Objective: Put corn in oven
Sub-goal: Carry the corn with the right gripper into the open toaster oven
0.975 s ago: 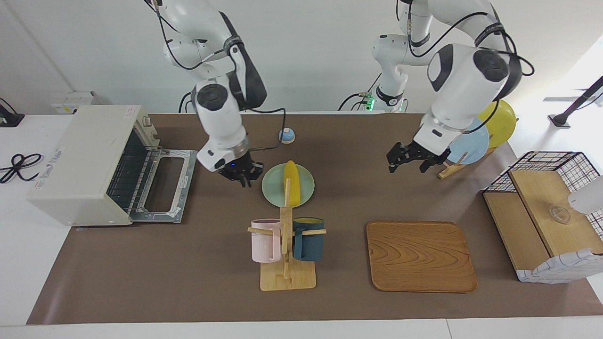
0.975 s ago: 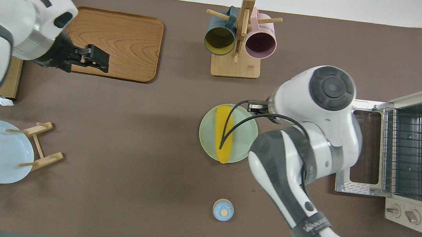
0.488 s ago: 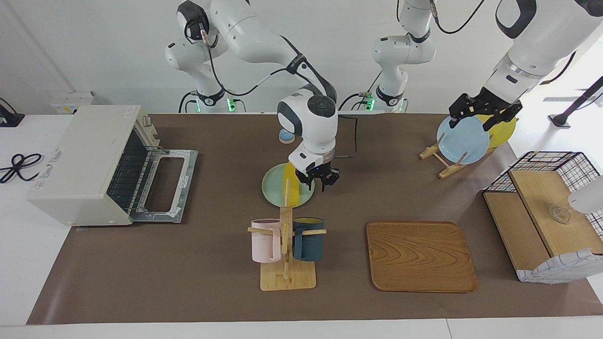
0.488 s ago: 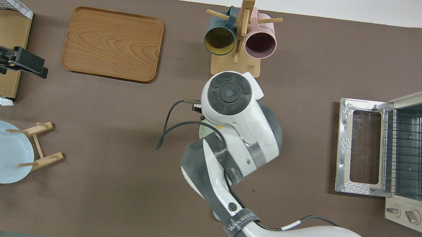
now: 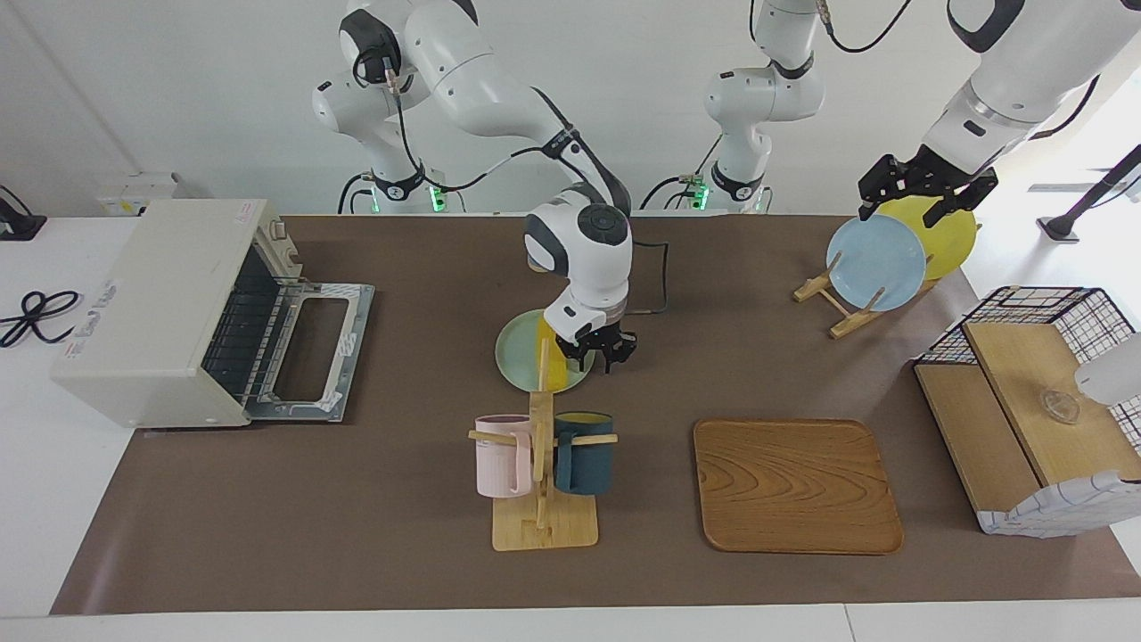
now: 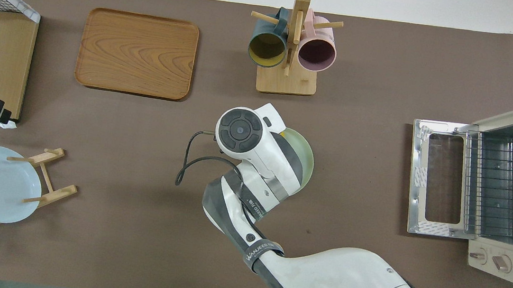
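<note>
The yellow corn lies on a pale green plate mid-table, partly hidden by the mug rack's post. My right gripper hangs low over the plate's edge toward the left arm's end, beside the corn and not on it. From above, the right arm's wrist covers the corn and most of the plate. The cream oven stands at the right arm's end of the table with its glass door dropped open and the wire rack showing. My left gripper waits, open and holding nothing, above the plate stand.
A wooden mug rack with a pink and a dark blue mug stands farther from the robots than the plate. Beside it lies a wooden tray. A wire-and-wood basket and a stand with a blue plate and a yellow plate sit at the left arm's end.
My right gripper crossed over the plate from its oven-end edge to its other edge, then sank low. The left arm rose from over the table to above the plate stand. The corn has not moved.
</note>
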### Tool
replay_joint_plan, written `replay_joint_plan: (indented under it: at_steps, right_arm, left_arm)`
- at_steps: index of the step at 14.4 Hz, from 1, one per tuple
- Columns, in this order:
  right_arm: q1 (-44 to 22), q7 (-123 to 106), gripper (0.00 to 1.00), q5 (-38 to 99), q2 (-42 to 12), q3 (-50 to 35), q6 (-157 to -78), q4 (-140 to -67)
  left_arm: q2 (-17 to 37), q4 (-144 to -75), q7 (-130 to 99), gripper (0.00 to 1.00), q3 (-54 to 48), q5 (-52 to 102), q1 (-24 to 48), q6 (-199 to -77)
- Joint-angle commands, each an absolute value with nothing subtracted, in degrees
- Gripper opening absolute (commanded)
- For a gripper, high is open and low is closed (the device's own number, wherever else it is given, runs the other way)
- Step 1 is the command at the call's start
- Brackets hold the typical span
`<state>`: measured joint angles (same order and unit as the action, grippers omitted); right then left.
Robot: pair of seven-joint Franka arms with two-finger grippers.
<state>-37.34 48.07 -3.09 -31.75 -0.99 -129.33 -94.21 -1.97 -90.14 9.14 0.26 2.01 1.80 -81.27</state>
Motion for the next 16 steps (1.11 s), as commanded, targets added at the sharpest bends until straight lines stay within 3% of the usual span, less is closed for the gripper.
replay_joint_plan:
  at_steps: [1,4,9,13,16]
  right_arm:
    - [-37.27,48.25,0.00,-3.52,-29.62,-1.06,-129.91,-96.86]
    - [-36.92,47.73,0.00,-4.13,-29.71,-0.97,-127.11,-95.55]
    - [-35.78,41.76,0.00,-12.11,-30.68,-0.97,-107.34,-83.07]
    - [-31.75,38.15,0.00,-13.10,-26.21,-0.44,-101.62,-85.33]
    - [-23.06,30.18,0.00,-13.10,-17.61,-0.53,-101.16,-94.10]
  left_arm:
    - [-5.44,-96.05,10.98,1.00,-0.18,1.05,1.32,-86.90]
    - [-5.10,-97.03,10.99,1.00,-0.18,1.05,1.23,-89.56]
    - [-2.65,-96.34,10.99,1.00,-0.18,1.23,1.23,-91.41]
    - [1.75,-90.98,10.99,1.00,-0.18,1.67,1.23,-90.62]
    - [2.20,-90.09,10.99,1.00,-0.18,1.67,1.23,-88.95]
